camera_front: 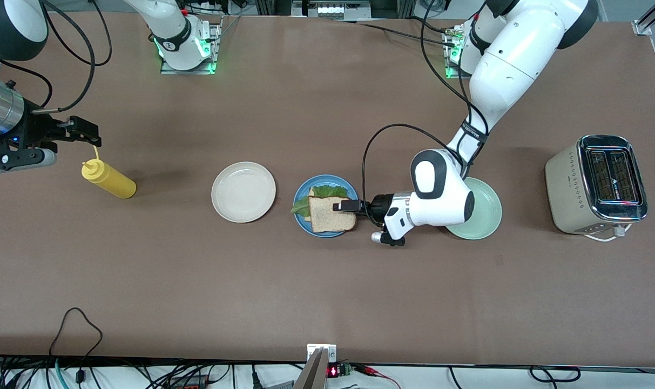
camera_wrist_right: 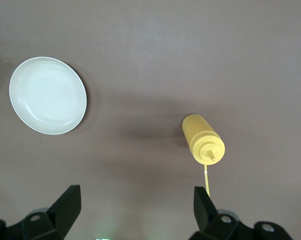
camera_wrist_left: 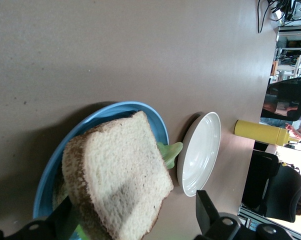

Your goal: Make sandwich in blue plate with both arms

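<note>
No slice left to seat.
Left gripper (camera_front: 344,206), fingers spread, over the top slice (camera_front: 330,214) on the blue plate (camera_front: 303,191); next: retract. Right gripper (camera_front: 84,131) waits spread above the bottle (camera_front: 109,180).

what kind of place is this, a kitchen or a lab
Likely a robotics lab staged as a kitchen: two bench-mounted arms, the left gripper over a sandwich, a toaster, and loose cables along the table edge.
</note>
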`<state>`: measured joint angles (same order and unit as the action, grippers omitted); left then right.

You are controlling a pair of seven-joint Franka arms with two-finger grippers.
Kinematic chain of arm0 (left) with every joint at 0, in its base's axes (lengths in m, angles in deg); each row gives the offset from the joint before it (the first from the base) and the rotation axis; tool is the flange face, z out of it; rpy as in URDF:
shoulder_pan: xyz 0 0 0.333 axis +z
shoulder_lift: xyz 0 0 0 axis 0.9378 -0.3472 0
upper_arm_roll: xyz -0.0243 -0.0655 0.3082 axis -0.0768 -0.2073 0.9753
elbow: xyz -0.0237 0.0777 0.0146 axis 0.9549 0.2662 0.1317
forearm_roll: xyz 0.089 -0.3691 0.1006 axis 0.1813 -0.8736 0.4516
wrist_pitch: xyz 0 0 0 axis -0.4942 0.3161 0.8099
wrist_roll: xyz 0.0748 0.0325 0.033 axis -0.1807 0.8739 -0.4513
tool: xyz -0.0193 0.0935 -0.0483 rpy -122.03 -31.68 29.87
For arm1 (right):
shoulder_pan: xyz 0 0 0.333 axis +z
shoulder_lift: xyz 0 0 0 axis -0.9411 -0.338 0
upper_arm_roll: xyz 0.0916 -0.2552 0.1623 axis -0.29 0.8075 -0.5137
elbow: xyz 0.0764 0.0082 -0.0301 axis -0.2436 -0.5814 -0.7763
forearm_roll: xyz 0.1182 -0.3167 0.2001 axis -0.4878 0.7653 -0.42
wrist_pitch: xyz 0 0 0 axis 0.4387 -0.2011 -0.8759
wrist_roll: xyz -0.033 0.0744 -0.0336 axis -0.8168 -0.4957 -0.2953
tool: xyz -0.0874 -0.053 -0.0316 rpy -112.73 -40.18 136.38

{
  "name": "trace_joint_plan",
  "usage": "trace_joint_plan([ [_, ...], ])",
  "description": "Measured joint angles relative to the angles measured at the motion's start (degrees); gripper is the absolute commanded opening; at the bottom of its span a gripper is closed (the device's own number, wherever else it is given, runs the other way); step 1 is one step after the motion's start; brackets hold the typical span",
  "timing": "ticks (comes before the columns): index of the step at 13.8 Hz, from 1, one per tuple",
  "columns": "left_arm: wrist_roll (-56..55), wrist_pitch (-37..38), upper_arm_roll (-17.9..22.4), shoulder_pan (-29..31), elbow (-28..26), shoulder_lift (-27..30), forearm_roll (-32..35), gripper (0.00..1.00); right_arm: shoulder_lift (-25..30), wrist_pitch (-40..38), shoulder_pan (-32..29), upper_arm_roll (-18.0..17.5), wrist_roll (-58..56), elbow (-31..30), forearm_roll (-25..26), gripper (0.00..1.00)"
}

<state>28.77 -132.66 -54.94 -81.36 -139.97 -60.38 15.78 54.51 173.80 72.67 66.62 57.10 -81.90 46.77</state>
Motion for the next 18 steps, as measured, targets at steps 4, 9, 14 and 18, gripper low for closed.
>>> trace_joint_plan([
  [4, 0.0, 0.1, -0.2, -0.4, 0.2, 0.6, 0.0, 1.0, -0.1, 0.0, 0.0, 0.0, 0.0, 0.0, -0.1, 1.0],
  [9, 0.0, 0.5, -0.9, -2.3, -3.6, 1.8, 0.0, 1.0, -0.1, 0.0, 0.0, 0.0, 0.0, 0.0, -0.1, 1.0],
  [14, -0.2, 0.5, -0.3, -2.7, -8.0, 6.4, 0.0, 1.0, -0.2, 0.0, 0.0, 0.0, 0.0, 0.0, -0.1, 1.0],
  [18, -4.9, 0.9, -0.8, -3.2, -11.2, 12.0, 0.0, 1.0, -0.2, 0.0, -0.5, 0.0, 0.0, 0.0, -0.6, 1.0],
])
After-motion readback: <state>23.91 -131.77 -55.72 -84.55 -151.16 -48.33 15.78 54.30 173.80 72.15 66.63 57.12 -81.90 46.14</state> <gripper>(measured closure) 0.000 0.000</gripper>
